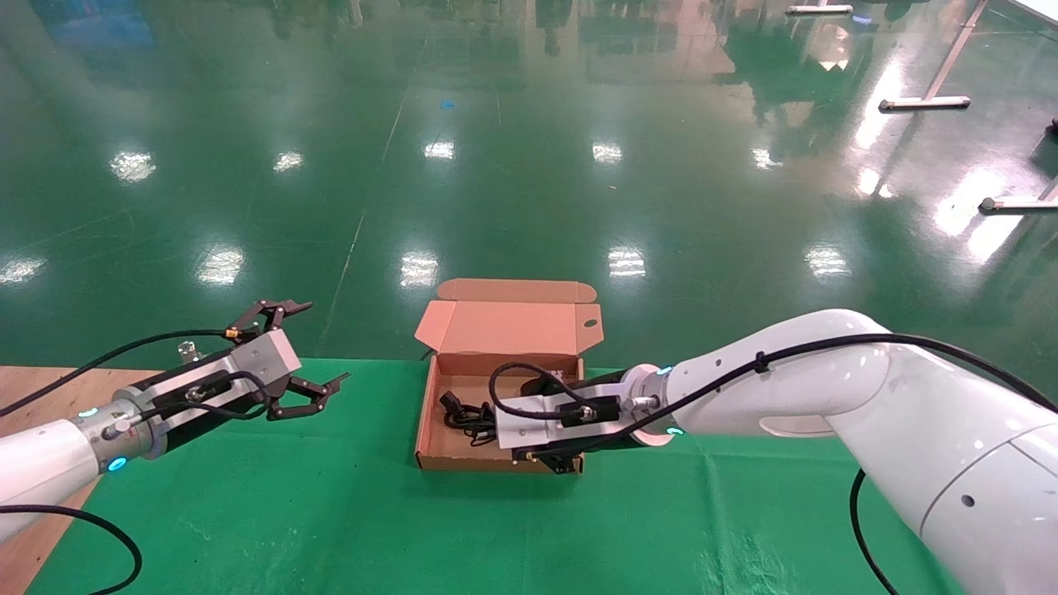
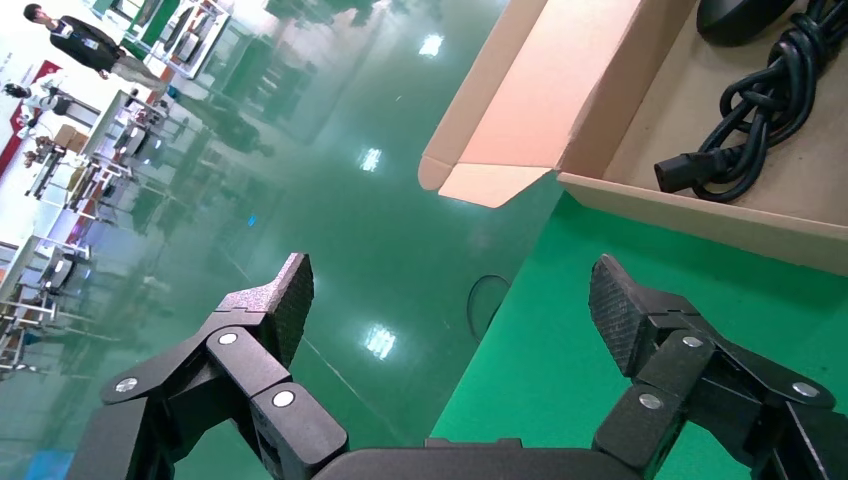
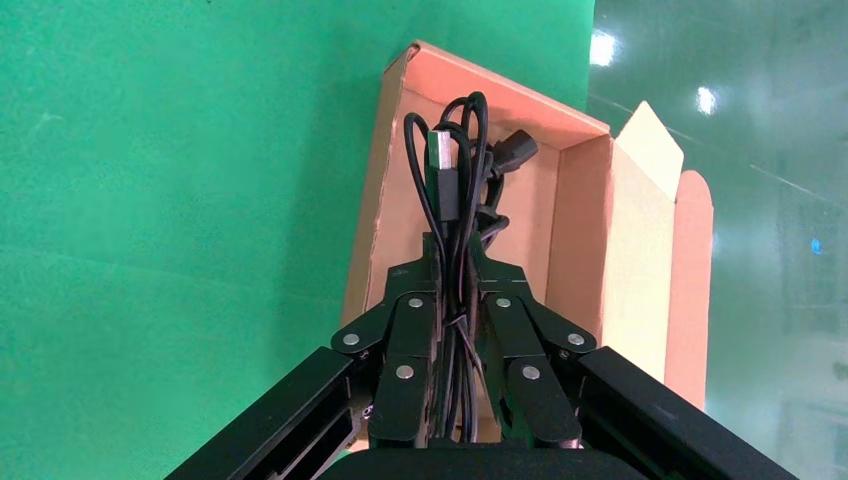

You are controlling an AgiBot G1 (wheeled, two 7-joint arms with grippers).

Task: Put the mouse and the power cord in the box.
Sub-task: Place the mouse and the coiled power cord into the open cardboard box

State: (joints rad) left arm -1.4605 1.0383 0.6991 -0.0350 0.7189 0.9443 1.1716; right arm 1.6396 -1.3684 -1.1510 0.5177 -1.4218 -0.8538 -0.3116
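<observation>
A green cloth [image 1: 347, 512] covers most of the tabletop, its far edge running straight across the head view. At the robot's left the cloth stops short, and a strip of bare wooden table [image 1: 33, 388] shows beside it. Beyond lies a glossy green floor [image 1: 529, 165] dotted with bright reflections of ceiling lights. White metal stand feet [image 1: 924, 103] rest on the floor far off to the right. In the left wrist view, a person in dark clothes [image 2: 85, 45] stands in the distance among racks and frames [image 2: 60, 260].
</observation>
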